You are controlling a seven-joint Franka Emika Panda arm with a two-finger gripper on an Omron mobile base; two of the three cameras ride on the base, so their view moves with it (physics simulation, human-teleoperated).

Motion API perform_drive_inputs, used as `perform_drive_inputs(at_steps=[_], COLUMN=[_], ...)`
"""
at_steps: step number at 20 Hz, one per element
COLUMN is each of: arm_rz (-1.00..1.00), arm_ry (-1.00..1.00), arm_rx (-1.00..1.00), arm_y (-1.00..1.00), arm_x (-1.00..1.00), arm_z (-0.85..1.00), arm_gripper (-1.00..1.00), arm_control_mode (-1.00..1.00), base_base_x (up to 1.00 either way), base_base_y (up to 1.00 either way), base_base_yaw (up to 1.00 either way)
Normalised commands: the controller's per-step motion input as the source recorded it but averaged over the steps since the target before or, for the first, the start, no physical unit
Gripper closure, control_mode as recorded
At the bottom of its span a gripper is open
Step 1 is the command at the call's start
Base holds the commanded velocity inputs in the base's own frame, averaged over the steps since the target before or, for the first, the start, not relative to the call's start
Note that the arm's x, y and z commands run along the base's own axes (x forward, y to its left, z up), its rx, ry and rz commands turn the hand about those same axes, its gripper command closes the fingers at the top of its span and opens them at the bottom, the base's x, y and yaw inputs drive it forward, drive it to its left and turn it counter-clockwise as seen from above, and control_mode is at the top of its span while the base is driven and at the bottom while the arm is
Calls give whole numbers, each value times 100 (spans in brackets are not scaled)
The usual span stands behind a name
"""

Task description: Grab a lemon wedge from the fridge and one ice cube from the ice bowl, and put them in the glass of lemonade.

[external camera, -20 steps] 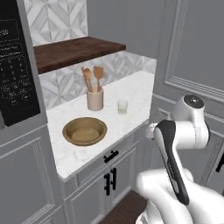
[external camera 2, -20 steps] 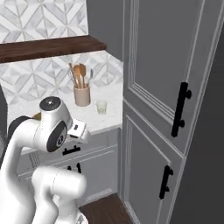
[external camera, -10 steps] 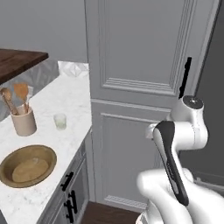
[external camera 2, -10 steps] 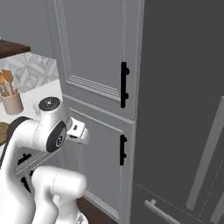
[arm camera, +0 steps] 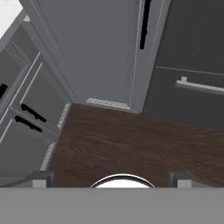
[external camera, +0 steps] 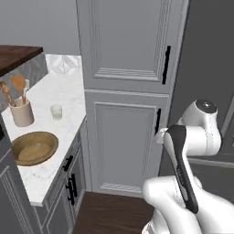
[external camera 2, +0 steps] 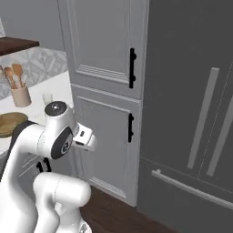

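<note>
Fridge doors shut, heavy, stiff; grab long bar handle mid-length. Wedge inside likely tiny, slick, soft. Glass on counter, fragile. Tool wide open, empty.

Counted on the worktop: one wooden ice bowl, one glass of lemonade, one utensil crock. One fridge with three bar handles is shown.

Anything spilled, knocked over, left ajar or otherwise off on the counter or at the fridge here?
Nothing stands out. The glass of lemonade and utensil crock stand upright on the counter, the ice bowl sits flat near its front edge, and the fridge doors are closed.
</note>
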Motion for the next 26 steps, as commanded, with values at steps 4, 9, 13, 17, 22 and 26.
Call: perform_drive_inputs(at_steps=[4,9,13,17,22,26], arm_rz=[0,0,0,0,0,0], arm_ry=[0,0,0,0,0,0], arm_rx=[0,0,0,0,0,0], arm_y=[0,0,0,0,0,0], arm_x=[0,0,0,0,0,0], arm_z=[0,0,0,0,0,0], arm_gripper=[-100,-100,-100,-100,-100,-100], arm_control_mode=[100,100,100,100,100,100], base_base_x=[-4,3,1,14,14,2], base_base_y=[-29,-52,-59,-46,-42,-25], base_base_yaw=[-55,-67,-20,9,11,9])
